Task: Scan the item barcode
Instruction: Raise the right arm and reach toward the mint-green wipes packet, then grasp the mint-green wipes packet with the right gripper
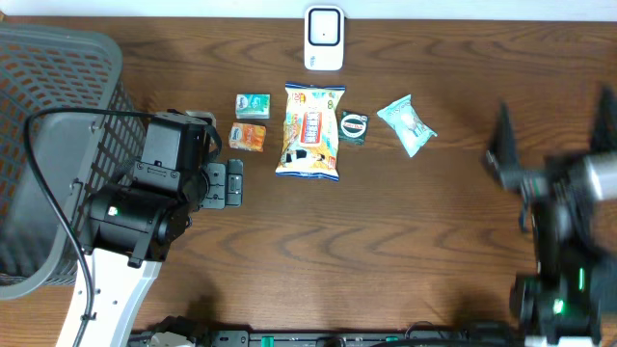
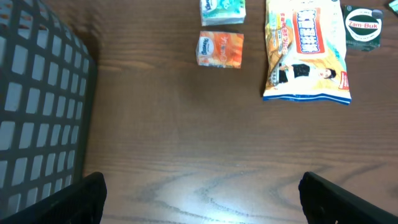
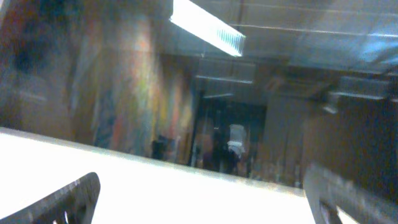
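Brown wood table lies bare between the jaws of the left gripper, which stand wide and hold nothing. Just off their left side rises the grey basket. Ahead sits the orange packet, with the green packet just beyond it. Ahead and to the right lies the snack bag, the tin just beside the middle of its right edge. Farther off are the teal pouch and the white scanner. The right gripper, well apart from every item, is tilted up at a ceiling, its jaws wide and empty.
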{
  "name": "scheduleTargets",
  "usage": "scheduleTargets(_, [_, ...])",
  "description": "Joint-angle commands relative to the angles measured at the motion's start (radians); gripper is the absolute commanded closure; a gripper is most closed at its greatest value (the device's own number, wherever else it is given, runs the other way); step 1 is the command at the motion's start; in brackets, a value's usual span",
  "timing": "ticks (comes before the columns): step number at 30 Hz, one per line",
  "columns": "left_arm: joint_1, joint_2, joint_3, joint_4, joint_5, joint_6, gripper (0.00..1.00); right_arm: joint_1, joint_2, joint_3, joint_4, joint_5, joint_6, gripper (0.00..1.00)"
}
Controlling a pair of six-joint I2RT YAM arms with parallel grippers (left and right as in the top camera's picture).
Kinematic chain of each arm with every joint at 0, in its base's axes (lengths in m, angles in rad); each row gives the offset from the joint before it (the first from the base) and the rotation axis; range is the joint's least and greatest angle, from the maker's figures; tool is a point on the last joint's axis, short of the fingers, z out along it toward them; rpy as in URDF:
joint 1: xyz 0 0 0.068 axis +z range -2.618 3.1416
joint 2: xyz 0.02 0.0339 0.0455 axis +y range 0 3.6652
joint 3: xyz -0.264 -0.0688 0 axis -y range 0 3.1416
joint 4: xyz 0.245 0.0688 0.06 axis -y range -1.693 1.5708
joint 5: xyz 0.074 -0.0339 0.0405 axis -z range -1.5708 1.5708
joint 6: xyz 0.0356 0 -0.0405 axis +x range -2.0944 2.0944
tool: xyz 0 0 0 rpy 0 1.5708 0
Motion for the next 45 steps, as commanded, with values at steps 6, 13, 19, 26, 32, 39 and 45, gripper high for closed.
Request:
scheduleTargets(6, [0.000, 0.003, 0.013, -0.005, -0.006, 0.001, 0.02, -0.008, 0.404, 0.447, -0.549, -0.074, -0.128, 0.01])
scheduleTargets(13, [0.000, 0.003, 0.013, -0.005, -0.006, 0.001, 0.02, -0.008, 0.658, 0.662, -0.994, -0.071, -0.221, 0.01])
scheduleTargets(19, [0.000, 0.003, 0.013, -0.005, -0.006, 0.001, 0.02, -0.005, 0.771, 0.663, -1.098, -0.246, -0.220, 0.01])
scheduleTargets(26, [0.000, 0.003, 0.013, -0.005, -0.006, 0.001, 0.02, 0.006, 0.852, 0.663, -1.124, -0.445, -0.141, 0.01])
scheduleTargets(32, [0.000, 0.003, 0.013, -0.005, -0.006, 0.001, 0.02, 0.015, 0.877, 0.663, -1.122, -0.457, 0.028, 0.01])
scheduleTargets(39, [0.000, 0.003, 0.013, -0.005, -0.006, 0.001, 0.02, 0.075, 0.909, 0.662, -1.091, -0.261, 0.095, 0.01])
scheduleTargets(45, [0.000, 0.003, 0.013, -0.005, -0.006, 0.001, 0.02, 0.211, 0.995, 0.662, -1.088, 0.233, 0.112, 0.01])
